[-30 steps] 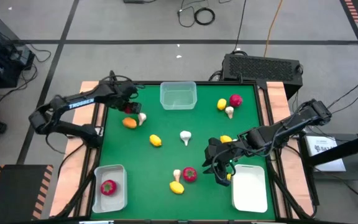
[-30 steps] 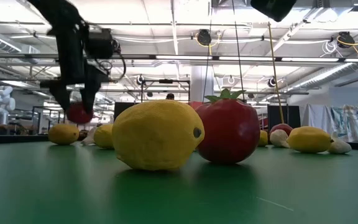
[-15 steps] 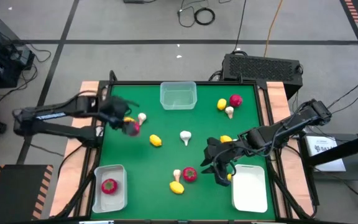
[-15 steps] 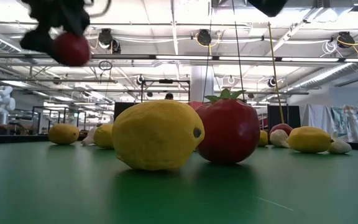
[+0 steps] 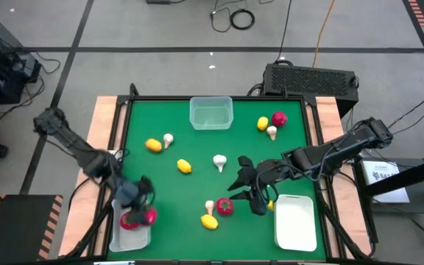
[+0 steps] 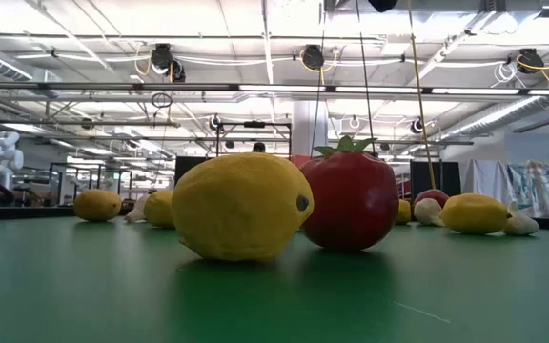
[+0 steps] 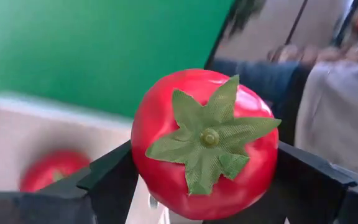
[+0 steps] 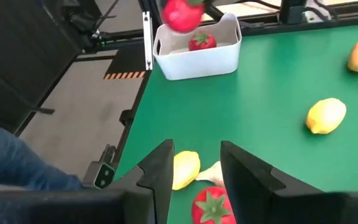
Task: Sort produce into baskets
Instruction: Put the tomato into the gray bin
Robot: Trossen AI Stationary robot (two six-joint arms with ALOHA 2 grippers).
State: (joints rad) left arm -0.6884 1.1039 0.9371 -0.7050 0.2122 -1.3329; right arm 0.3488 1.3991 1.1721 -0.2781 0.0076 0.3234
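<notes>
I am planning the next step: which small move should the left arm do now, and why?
Probably open the left end effector. It grips a red tomato above the front-left basket, which already holds a red piece.

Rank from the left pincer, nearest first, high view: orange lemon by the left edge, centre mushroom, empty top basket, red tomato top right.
Left pincer holds a tomato over the bottom-left basket.
1. Orange lemon, left side of the mat.
2. Centre mushroom, mid-mat.
3. Empty top basket, top edge.
4. Red tomato, top-right corner.
</notes>
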